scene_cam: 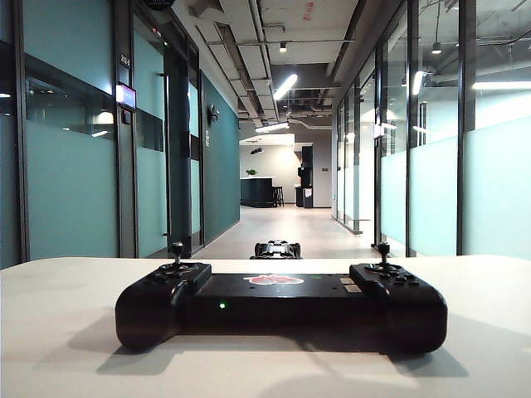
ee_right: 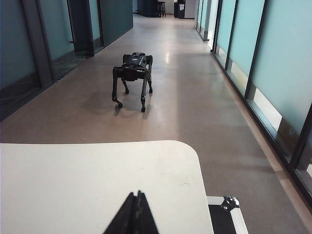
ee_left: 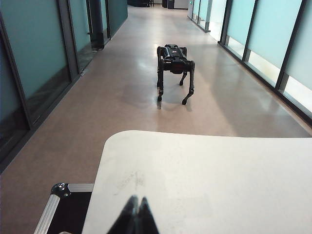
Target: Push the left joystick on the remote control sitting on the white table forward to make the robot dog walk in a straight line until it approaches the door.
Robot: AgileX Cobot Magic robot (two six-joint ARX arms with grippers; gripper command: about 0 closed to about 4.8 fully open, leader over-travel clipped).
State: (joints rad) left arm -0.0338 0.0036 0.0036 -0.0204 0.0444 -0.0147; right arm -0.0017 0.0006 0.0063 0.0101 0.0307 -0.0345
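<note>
The black remote control (scene_cam: 278, 307) lies on the white table (scene_cam: 50, 332), green light lit. Its left joystick (scene_cam: 177, 251) stands upright and untouched, as does the right stick (scene_cam: 383, 250). The robot dog (scene_cam: 277, 249) stands on the corridor floor just beyond the table, facing away; it also shows in the left wrist view as the dog (ee_left: 174, 61) and in the right wrist view as the dog (ee_right: 132, 72). My left gripper (ee_left: 137, 200) is shut and empty over the table (ee_left: 204, 180). My right gripper (ee_right: 137, 194) is shut and empty too. Neither gripper shows in the exterior view, and the remote is outside both wrist views.
A long corridor runs ahead between teal glass walls, with dark door frames (scene_cam: 178, 149) along the left side. Black cases with metal edges sit beside the table: one case (ee_left: 63, 209) on the left and another case (ee_right: 226, 214) on the right.
</note>
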